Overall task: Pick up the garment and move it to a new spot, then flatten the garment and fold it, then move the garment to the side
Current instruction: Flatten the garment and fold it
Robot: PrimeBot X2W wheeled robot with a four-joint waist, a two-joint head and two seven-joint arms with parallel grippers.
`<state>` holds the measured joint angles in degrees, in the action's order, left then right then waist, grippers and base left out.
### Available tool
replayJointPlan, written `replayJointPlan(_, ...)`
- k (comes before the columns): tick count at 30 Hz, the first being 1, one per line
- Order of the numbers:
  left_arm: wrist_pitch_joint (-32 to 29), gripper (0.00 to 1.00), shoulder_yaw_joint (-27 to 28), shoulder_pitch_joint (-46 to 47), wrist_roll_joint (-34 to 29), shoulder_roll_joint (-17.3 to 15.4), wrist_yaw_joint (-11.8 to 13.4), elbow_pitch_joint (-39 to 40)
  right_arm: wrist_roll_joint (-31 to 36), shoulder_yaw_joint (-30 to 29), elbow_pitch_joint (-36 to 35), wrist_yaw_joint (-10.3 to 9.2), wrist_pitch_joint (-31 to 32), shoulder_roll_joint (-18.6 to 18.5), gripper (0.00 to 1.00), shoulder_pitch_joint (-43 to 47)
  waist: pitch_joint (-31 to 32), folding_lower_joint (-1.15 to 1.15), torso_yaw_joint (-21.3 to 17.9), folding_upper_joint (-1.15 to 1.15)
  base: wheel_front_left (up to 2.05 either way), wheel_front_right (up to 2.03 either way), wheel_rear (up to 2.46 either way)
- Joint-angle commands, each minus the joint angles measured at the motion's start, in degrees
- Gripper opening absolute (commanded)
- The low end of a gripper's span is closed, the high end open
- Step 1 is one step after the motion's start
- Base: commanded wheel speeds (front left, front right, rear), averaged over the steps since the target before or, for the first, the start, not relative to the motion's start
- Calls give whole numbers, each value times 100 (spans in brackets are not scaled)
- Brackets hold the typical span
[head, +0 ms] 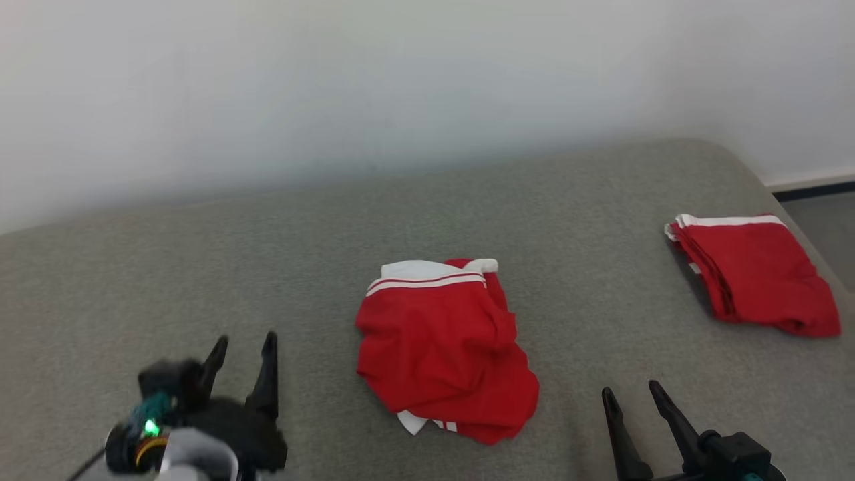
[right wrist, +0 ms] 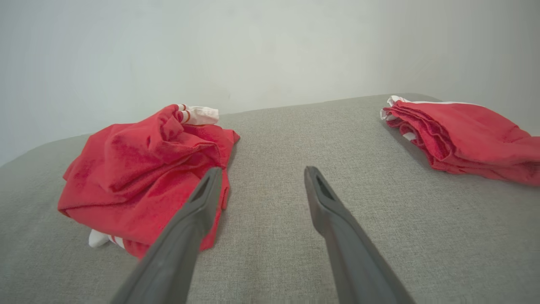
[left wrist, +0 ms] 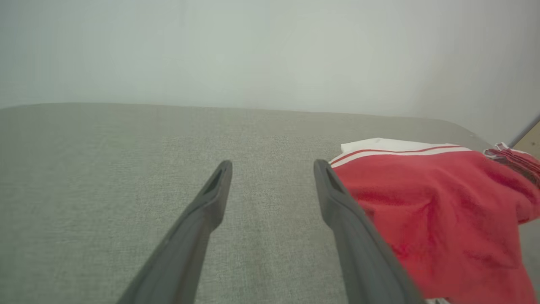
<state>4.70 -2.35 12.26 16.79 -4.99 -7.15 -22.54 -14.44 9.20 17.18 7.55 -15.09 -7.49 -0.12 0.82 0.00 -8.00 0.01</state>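
A crumpled red garment (head: 444, 347) with white trim lies in a loose heap at the middle of the grey padded surface (head: 267, 267). It shows at the right of the left wrist view (left wrist: 434, 215) and at the left of the right wrist view (right wrist: 143, 177). My left gripper (head: 244, 344) stands open at the lower left, well left of the heap, nothing between its fingers (left wrist: 211, 198). At the lower right my right gripper (head: 631, 391) is open too, just right of the heap and holding nothing, its fingers (right wrist: 325, 198) over bare surface.
A second red garment (head: 755, 274), folded flat, lies near the surface's right edge, also seen at the right of the right wrist view (right wrist: 464, 135). A pale wall (head: 401, 87) runs behind the surface. A strip of floor (head: 828, 220) shows past the right edge.
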Motion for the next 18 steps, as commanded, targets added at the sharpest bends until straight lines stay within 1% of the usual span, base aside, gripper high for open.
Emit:
replayJointPlan(1,-238,100,-77,261,94,-18,-42,-95,21,26,-4,-16,-6,-14,100,-58,-163,0,-296,-1,0,0,0)
replayJointPlan(8,-1471,100,-345,1328,632,-210,-35,-460,4,104,-30,-16,-5,-2,100,-230,-535,0,-986,-1,0,0,0)
replayJointPlan(11,-2236,100,-459,1676,839,-329,-29,-629,20,75,-68,-16,-6,25,100,-268,-702,0,-1235,-1,0,0,0)
replayJointPlan(15,-3104,100,-451,2065,981,-498,54,-772,43,37,-118,-16,-5,69,100,-327,-907,0,-1491,-1,0,0,0)
replayJointPlan(18,-3595,100,-406,2291,1119,-568,106,-793,39,44,-151,-16,-5,94,100,-359,-1030,0,-1619,-1,0,0,0)
